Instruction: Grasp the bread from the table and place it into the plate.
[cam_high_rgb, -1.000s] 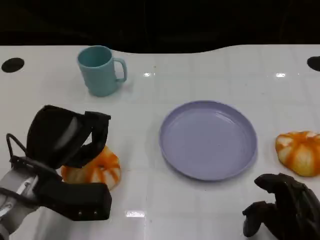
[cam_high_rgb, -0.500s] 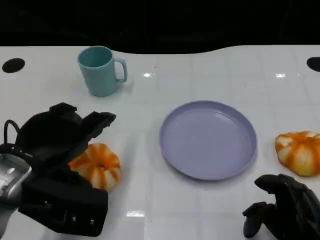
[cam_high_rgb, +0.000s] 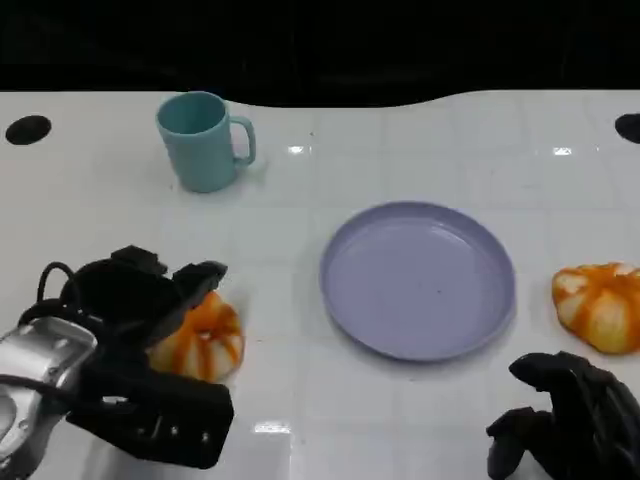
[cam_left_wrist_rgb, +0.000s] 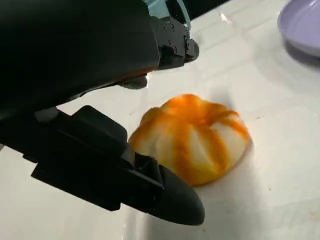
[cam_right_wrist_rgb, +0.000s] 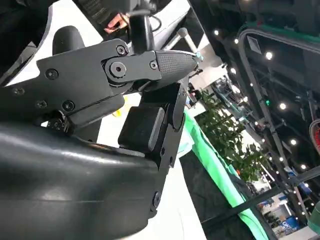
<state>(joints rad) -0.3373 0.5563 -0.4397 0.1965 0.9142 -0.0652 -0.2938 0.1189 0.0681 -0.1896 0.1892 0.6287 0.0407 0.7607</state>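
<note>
Left hand (cam_high_rgb: 150, 310) low at near-left of white table (cam_high_rgb: 300, 240), fingers (cam_left_wrist_rgb: 170, 195) spread either side of orange-striped bread (cam_high_rgb: 200, 338), open, nothing gripped yet; in wrist view bread (cam_left_wrist_rgb: 192, 137) lies flat on tabletop btwn fingers, contact can't be told. Lilac plate (cam_high_rgb: 345, 300) mid-table, right of that bread, well apart. Second orange bread (cam_high_rgb: 598, 305) near right edge, just beside plate. Teal mug (cam_high_rgb: 200, 140) upright at far left. Right hand (cam_high_rgb: 575, 425) resting near-right, fingers curled in, holding nothing.
</note>
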